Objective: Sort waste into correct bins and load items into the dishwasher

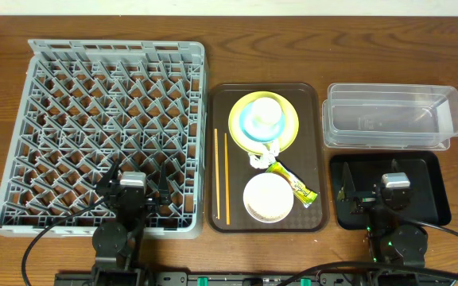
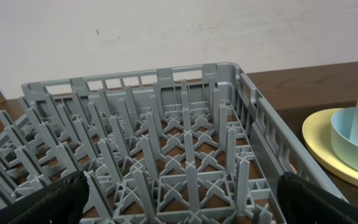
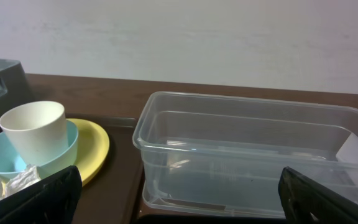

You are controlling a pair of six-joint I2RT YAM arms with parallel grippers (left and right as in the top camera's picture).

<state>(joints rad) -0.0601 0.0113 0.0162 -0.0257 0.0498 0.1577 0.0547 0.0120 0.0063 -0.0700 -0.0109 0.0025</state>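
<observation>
1. Both tools are released and hold nothing. The left tool (image 1: 133, 186) hovers over the near edge of the dish rack (image 1: 106, 119), and the right tool (image 1: 392, 184) over the black tray (image 1: 434, 195) at the near-right corner.
2. All the waste and dishes sit on the brown tray (image 1: 313, 151) mid-table. The clear tub (image 1: 392, 119) is toward the far-right corner and looks empty.
3. Wrapper (image 1: 296, 187): beside the white bowl (image 1: 268, 199) and likely light, thin and slick. I'd pinch it across its short width at a free end.
4. Tissue (image 1: 261, 156): lies against the plate's near rim, soft and crushable. A top-down pinch on the highest fold should do, and it will drag on release.
5. Cup (image 1: 265, 113): stands upright inside the blue bowl (image 1: 247, 129), which sits on the plate (image 1: 291, 131). It looks rigid and smooth, so grip over the rim wall and lift it before the bowl.
6. Both bowls look stiff and possibly slippery, so take them by the rim. I can't tell what is in the white bowl.
7. Plate: flat and low, with only the rim edge to grab. It's probably the hardest pick.
8. Chopsticks (image 1: 227, 179): lie parallel along the tray's left side. They are thin and will roll, so pinch them mid-length.
</observation>
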